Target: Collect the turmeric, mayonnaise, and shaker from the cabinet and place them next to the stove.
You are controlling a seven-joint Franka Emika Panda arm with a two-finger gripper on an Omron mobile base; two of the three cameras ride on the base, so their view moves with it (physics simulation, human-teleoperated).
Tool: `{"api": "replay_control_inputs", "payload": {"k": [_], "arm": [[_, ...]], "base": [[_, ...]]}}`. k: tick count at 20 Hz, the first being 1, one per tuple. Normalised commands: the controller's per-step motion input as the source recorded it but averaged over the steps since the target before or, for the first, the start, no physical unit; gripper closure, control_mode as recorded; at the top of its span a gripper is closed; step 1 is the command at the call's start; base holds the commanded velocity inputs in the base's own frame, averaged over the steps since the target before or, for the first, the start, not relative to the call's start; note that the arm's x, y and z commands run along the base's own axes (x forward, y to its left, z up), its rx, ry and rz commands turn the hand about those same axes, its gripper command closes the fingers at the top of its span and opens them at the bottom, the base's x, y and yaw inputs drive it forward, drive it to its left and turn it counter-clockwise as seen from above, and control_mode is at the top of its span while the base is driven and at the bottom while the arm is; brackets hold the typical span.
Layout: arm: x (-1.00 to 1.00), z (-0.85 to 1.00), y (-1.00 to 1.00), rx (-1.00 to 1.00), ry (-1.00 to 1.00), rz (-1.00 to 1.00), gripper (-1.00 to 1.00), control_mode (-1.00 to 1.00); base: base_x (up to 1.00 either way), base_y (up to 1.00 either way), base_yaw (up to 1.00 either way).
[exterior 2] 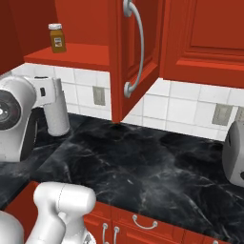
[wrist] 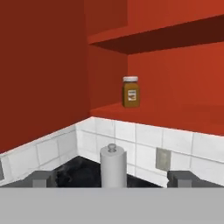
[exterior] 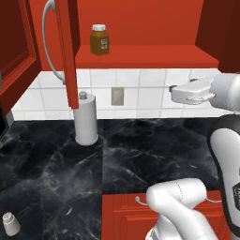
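The turmeric (exterior: 100, 40) (exterior 2: 57, 38) (wrist: 131, 92), a small amber jar with a white lid, stands upright on the lower shelf of the red cabinet (exterior: 154, 56) (exterior 2: 71, 56) (wrist: 175, 116), whose door hangs open. My gripper (exterior: 174, 91) (wrist: 111, 179) hovers open and empty over the counter, to the right of the jar and lower, well short of the shelf. In the hand view the fingertips (wrist: 41, 178) stand wide apart. The small pale shaker (exterior: 10, 223) sits on the black counter at the near left. The mayonnaise and the stove are out of view.
The open cabinet door (exterior: 70, 47) (exterior 2: 138, 52) with its silver handle juts out over the counter. A white paper-towel roll (exterior: 86, 119) (exterior 2: 57, 116) (wrist: 113, 166) stands below the shelf. A toaster (exterior 2: 236, 152) sits at the far right. Red drawers (exterior: 131, 211) lie below.
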Motion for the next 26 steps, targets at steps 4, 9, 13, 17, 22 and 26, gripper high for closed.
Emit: {"api": "replay_control_inputs", "payload": {"k": [4, 9, 13, 17, 22, 26], "arm": [[0.2, 0.55, 0.0, 0.0, -0.19, 0.09, -1.0, -1.0], [0.37, 0.42, 0.01, 0.0, -0.09, 0.04, -1.0, -1.0], [0.24, 0.01, 0.0, 0.0, 0.0, 0.0, -1.0, -1.0], [0.13, -0.03, -0.01, 0.0, 0.0, 0.0, -1.0, -1.0], [0.45, 0.0, 0.0, 0.0, 0.01, 0.0, -1.0, -1.0], [0.56, 0.03, -0.01, 0.02, 0.04, 0.0, -1.0, -1.0]], "base": [[0.0, 0.0, 0.0], [0.0, 0.0, 0.0], [0.0, 0.0, 0.0], [0.0, 0.0, 0.0], [0.0, 0.0, 0.0], [0.0, 0.0, 0.0]]}}
